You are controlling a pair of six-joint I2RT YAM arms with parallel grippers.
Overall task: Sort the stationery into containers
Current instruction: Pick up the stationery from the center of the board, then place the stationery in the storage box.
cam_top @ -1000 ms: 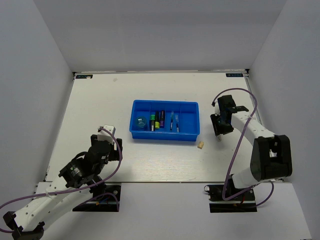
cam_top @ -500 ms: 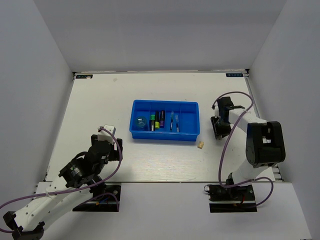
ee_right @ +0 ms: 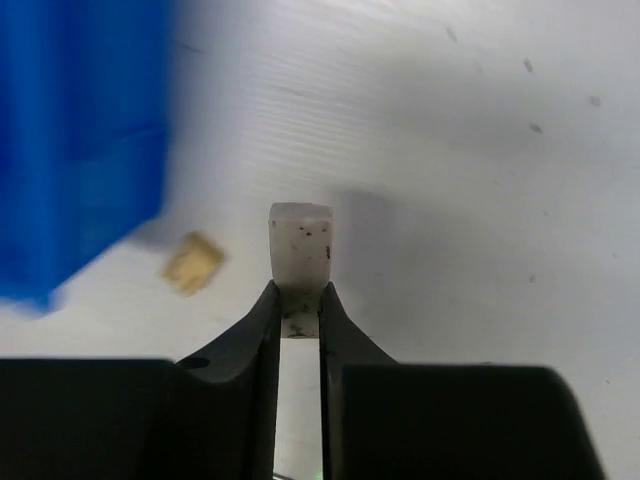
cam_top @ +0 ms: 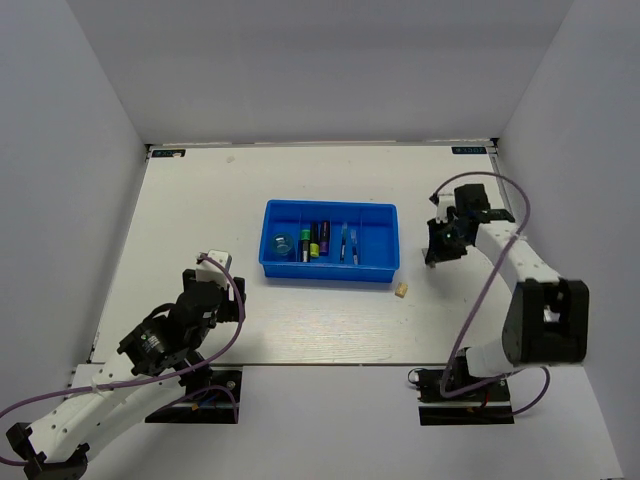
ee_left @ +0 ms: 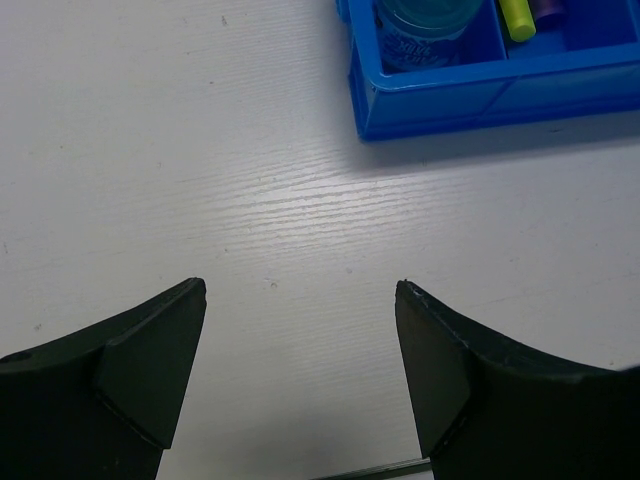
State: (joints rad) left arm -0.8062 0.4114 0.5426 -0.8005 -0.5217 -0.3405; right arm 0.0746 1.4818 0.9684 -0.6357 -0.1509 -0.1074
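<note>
Leftmost, the left gripper (ee_left: 300,292) hangs low over the bare white table (cam_top: 200,200), its two dark fingers (ee_left: 150,345) spread wide apart with nothing between them. It sits well short of the near-left corner of the blue tray (cam_top: 330,273), which shows at the top of the left wrist view.

Moving right, the tray lies at the middle of the table. Its leftmost compartment holds the bluish round piece (cam_top: 282,243). Next to that, side by side, lie the thin green pen (cam_top: 304,243), the yellow-black highlighter (cam_top: 313,243) and the purple-black marker (cam_top: 323,238). Further right are two slim dark blue pens (cam_top: 348,244), lying parallel.

Just beyond the tray's near-right corner, the beige eraser (cam_top: 401,290) rests alone on the table, apart from the tray wall.

Further right, the right gripper (ee_right: 299,300) is raised above the table beside the tray's right end. Its fingers (ee_right: 262,325) are pinched tight on the lower end of the white eraser (ee_right: 300,235), which stands up out of the tips, speckled with dark marks. In the right wrist view the beige eraser shows to the left of it, near the blurred blue corner.
</note>
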